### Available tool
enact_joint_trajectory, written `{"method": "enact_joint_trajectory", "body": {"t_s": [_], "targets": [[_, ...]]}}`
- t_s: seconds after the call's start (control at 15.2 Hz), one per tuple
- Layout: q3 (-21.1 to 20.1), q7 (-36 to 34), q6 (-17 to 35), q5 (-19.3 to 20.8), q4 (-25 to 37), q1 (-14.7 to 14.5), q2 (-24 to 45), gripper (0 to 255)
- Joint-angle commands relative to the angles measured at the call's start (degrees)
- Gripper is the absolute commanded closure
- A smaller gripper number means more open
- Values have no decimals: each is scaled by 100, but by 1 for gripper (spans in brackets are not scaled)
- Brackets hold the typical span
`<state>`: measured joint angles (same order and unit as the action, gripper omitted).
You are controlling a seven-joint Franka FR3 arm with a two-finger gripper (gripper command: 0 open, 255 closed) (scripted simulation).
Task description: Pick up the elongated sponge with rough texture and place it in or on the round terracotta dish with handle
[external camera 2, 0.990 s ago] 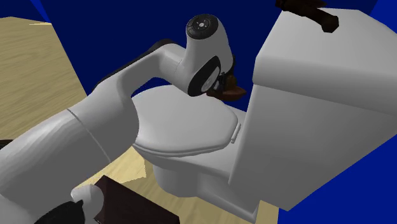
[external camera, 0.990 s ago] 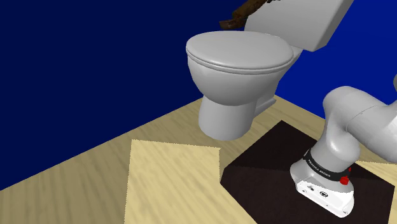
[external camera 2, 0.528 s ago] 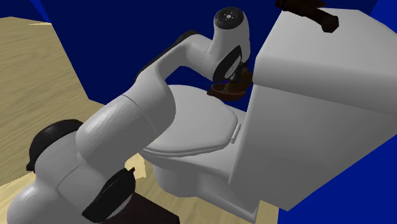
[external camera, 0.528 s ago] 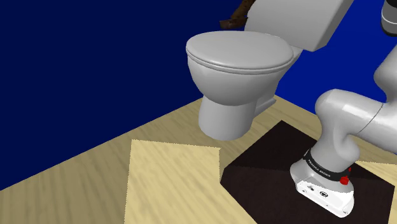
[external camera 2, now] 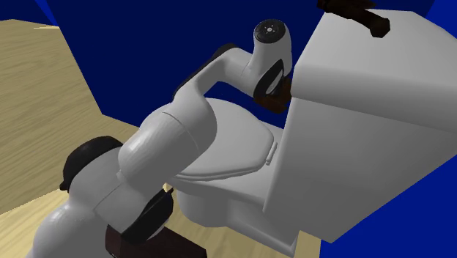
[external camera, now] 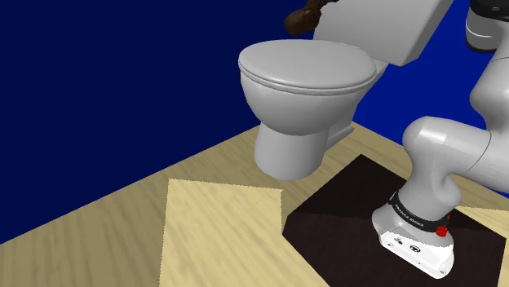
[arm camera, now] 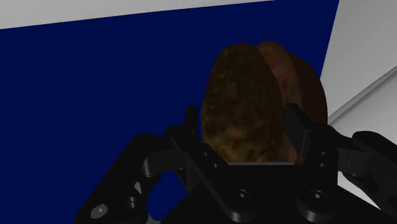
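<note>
**Elongated sponge** (arm camera: 242, 95): dark brown, rough and pitted, egg-shaped when seen end-on. Clasped across its narrow width between the black fingers (arm camera: 300, 133) of the gripper (arm camera: 243, 121). Jaws closed only partway, stopped by the sponge, touching it on both sides. Behind and against it, a redder, smoother brown mass (arm camera: 304, 79); not determinable whether a second layer of the sponge or something else. In the second exterior view, sponge (external camera 2: 278, 99) carried clear of any surface, above the rear of the closed toilet lid (external camera 2: 220, 150) and just beside the front face of the cistern (external camera 2: 366, 110).

**Handling, as judged:** light, soft, compressible and not fragile. Rough skin unlikely to slip between the fingers. Best taken across the short axis near mid-length, as here, with a modest squeeze only.

**Target:** dark brown object with a bar-like handle (external camera 2: 355, 13), lying on top of the cistern, higher than the gripper; taken to be the round dish. Remaining: lift past the cistern's upper edge, then release into the dish. Main risk: brushing the cistern wall on the way up.

**Surroundings:** white arm (external camera 2: 176, 135) reaching up from the dark-topped stand (external camera: 343, 204); deep blue wall (external camera: 122, 81); pale wood floor (external camera: 220, 236).
</note>
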<state>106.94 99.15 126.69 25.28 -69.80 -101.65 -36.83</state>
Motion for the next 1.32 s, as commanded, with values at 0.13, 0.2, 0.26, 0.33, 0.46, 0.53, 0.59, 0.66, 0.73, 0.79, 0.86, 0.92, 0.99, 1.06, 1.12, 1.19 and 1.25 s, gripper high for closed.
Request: {"method": "enact_joint_trajectory", "body": {"t_s": [0.13,0.2,0.26,0.33,0.46,0.53,0.59,0.66,0.73,0.79,0.86,0.92,0.99,1.06,1.12,1.19,1.25], "targets": [[-24,-17,319,6,-495,198,-35,255],[-30,-21,400,12,-595,243,-38,255],[-34,-26,479,18,-691,285,-41,255],[-37,-31,557,26,-784,324,-46,255],[-32,-35,684,34,-932,380,-51,255],[-22,-29,687,20,-933,377,-43,255],[-18,-26,689,15,-933,375,-40,255],[-12,-22,691,6,-934,373,-36,255],[-7,-19,692,-1,-934,371,-32,255],[0,-15,694,-9,-935,369,-27,255],[7,-10,696,-20,-935,366,-21,255],[14,-6,698,-28,-936,364,-16,255],[19,-2,700,-36,-936,362,-12,255],[-29,14,760,-57,-1053,468,8,0],[14,15,731,-36,-978,396,-22,0],[-25,42,770,-53,-1056,482,-15,0],[-2,17,791,-37,-1058,446,-16,0]]}}
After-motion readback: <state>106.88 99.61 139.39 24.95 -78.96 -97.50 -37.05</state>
